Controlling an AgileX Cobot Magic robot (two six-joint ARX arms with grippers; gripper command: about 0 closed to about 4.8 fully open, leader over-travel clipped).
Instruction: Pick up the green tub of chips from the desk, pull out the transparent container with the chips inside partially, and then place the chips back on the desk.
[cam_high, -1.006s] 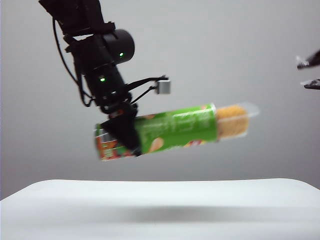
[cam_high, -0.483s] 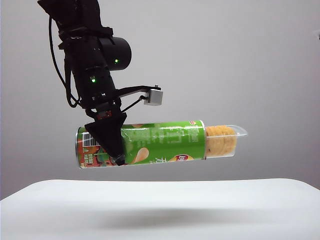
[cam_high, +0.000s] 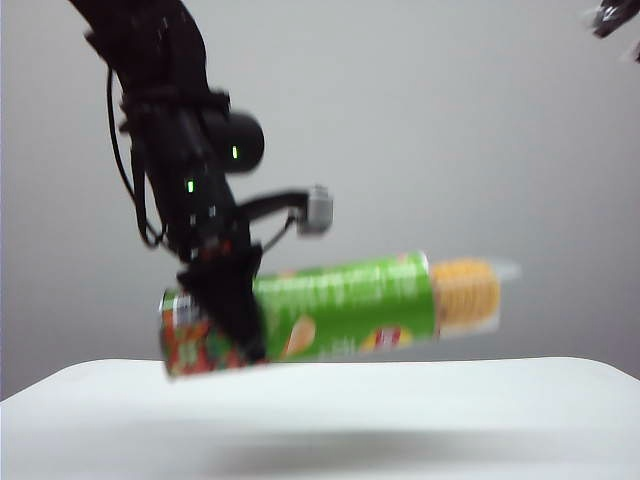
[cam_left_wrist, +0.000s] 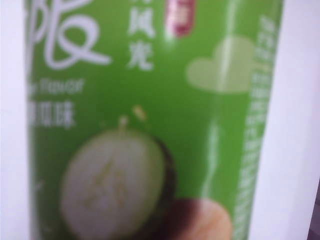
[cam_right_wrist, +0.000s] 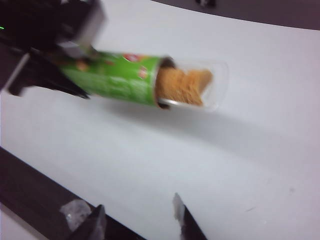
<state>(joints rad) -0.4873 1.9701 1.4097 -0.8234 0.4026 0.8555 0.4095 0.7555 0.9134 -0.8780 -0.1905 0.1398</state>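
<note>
The tub (cam_high: 330, 305), tray (cam_high: 470, 295) part-out, is being lowered deskward, clamped in the left gripper (cam_high: 228, 300); the right gripper (cam_right_wrist: 137, 220), apparently open and empty, is being withdrawn.

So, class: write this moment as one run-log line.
left gripper: shut on green tub of chips, above desk | transparent container: partly out, chips showing | right gripper: open, empty, off to the side

Glossy printed green tub of chips (cam_high: 340, 305), clear plastic transparent container (cam_right_wrist: 212, 85), smooth matt white desk (cam_high: 400, 420).
</note>
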